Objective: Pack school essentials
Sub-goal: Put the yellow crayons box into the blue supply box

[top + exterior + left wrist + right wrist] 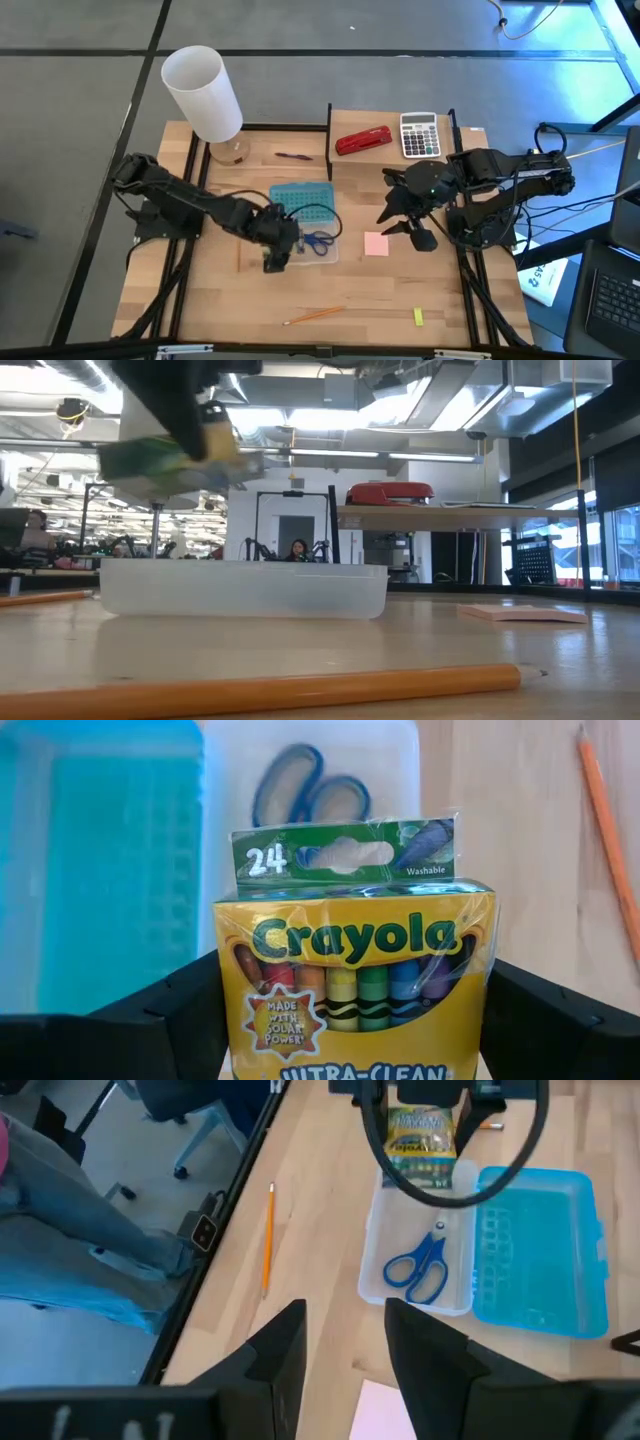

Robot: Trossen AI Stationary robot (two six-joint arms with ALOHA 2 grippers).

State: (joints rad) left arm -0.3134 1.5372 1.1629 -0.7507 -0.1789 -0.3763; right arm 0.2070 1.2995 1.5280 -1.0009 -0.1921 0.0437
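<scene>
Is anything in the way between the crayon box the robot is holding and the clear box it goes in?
Nothing visible blocks it. The left gripper holds the crayon box above the clear plastic case. The case's blue lid lies open to the side. Only the blue-handled scissors lie inside, leaving bare floor beside them.

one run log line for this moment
left hand: shut on green-yellow crayon box, above clear plastic case | blue-handled scissors: in case | right hand: idle, empty
</scene>
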